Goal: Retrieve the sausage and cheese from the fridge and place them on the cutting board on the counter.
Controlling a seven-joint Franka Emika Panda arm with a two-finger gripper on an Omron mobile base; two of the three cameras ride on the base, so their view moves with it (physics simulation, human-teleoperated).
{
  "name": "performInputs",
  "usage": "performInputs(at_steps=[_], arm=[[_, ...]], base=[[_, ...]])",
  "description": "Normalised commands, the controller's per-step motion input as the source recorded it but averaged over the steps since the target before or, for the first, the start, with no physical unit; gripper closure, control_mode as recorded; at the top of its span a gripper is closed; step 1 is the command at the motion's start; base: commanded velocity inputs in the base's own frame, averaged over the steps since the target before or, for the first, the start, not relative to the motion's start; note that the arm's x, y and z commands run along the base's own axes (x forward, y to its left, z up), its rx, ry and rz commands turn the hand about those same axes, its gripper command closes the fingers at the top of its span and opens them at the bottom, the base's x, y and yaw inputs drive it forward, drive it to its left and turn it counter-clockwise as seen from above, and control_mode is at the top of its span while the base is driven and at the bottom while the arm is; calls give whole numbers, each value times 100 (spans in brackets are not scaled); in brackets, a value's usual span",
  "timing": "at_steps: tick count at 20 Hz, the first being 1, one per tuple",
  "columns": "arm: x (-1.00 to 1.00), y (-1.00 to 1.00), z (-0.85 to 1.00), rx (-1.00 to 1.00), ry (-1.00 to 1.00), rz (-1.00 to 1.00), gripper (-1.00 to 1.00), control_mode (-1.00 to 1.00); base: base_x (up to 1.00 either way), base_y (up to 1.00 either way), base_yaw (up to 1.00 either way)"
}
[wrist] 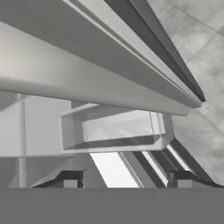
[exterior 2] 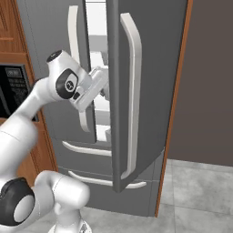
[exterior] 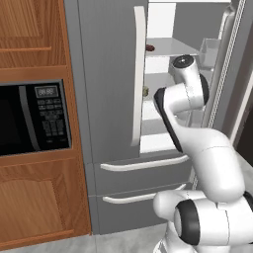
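Between the fridge's (exterior: 106,89) doors, the arm reaches into the lit shelves.
At the edge of an upper shelf, beside the left door's white handle (exterior: 139,74), a small dark reddish shape, likely the sausage (exterior: 149,48), peeks out. A yellowish bit sits lower down. From the hand view the gripper's (wrist: 124,180) dark tips stand apart with nothing between them, facing a white door bin (wrist: 116,130).

No readable text anywhere. Microwave keypad (exterior: 48,116) has a small display and button marks, too blurred to read.
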Motion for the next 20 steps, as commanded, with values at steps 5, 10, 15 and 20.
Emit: performInputs(at_steps=[5, 10, 15, 20], arm=[[-2, -59, 0, 10, -4, -7, -100, -100], [-3, -100, 0, 3, 0, -12, -100, -100], [-11, -100, -2, 0, 0, -16, -100, -100], [-3, -100, -1, 0, 0, -17, -100, -100]], base=[[0, 0, 0], [0, 0, 0], [0, 0, 0], [0, 0, 0]])
